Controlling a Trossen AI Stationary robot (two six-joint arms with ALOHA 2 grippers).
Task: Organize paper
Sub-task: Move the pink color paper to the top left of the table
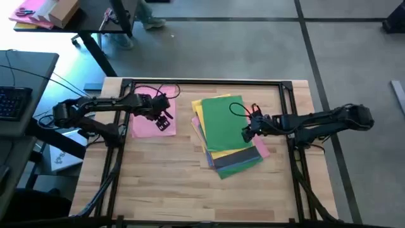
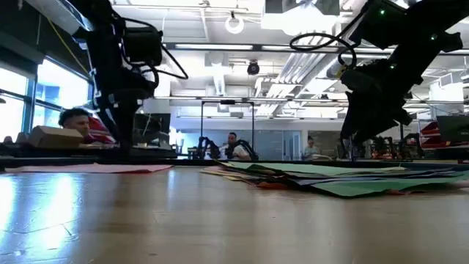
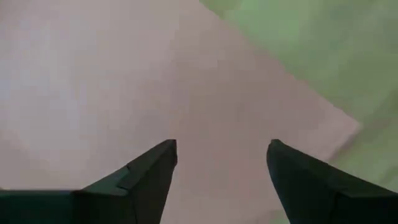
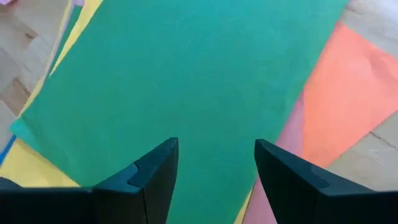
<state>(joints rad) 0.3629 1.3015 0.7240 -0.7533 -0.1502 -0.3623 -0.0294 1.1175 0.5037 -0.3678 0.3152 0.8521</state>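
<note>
Sorting appears to be in progress: one thin rectangular pink paper sheet (image 1: pixel 147 125) lies apart on the light wooden counter (image 1: pixel 158 183), while the remaining sheets form a loose, fanned stack (image 1: pixel 226 140) with a green rectangular sheet (image 1: pixel 226 123) uppermost.

The left gripper (image 1: pixel 163 118) sits directly above the pink sheet, near its edge on the stack side. Its fingers are spread apart with nothing between them; the left wrist view shows mostly pink paper beneath. Judged from this layout, the pink sheet has been laid out singly as a separate placement, away from the stack.

The right gripper (image 1: pixel 249 133) is positioned over the stack's right-hand edge, above the green sheet. Its fingers are likewise parted and empty. The right wrist view shows yellow (image 4: pixel 37 168) and orange (image 4: pixel 348 106) sheets protruding from under the green one, so the stack is misaligned. The gripper's position suggests it is about to address the top sheet.

Both arms reach inward from opposite sides of the counter, extended roughly level, wrists pitched downward toward the paper. The low view places both grippers close above the surface; contact cannot be confirmed.
</note>
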